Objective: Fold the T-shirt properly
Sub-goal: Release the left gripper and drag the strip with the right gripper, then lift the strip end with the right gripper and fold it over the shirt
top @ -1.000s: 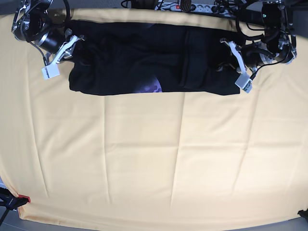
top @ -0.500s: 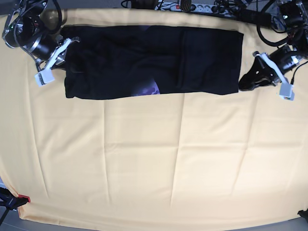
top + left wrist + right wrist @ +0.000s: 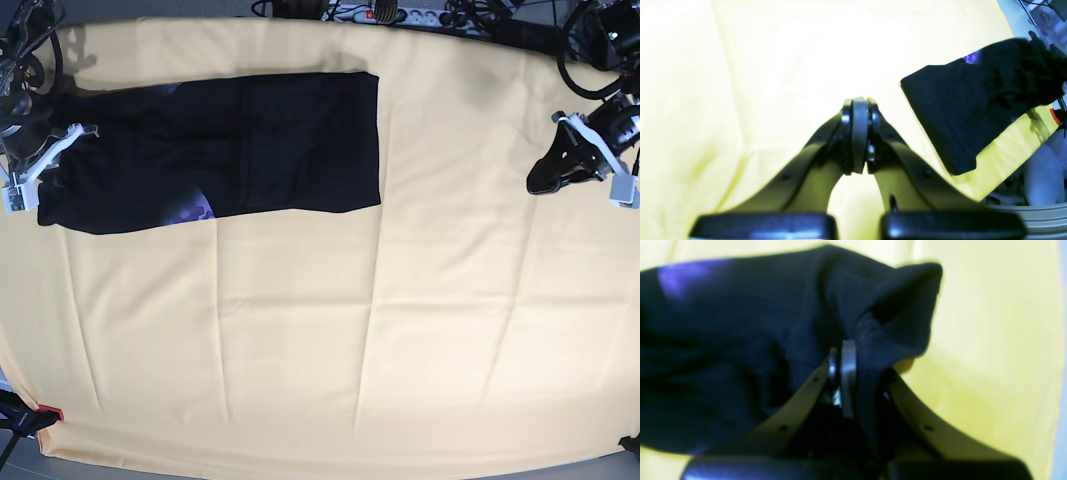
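right gripper (image 3: 853,373) clamped on t-shirt (image 3: 230,150), left gripper (image 3: 858,133) closed, empty

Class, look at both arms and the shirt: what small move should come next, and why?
Probably the right end effector should stop dragging and let go. It is shut on the T-shirt at its end, and the shirt lies flat in a long band near the tablecloth edge. The left end effector is shut, empty, well clear of it.
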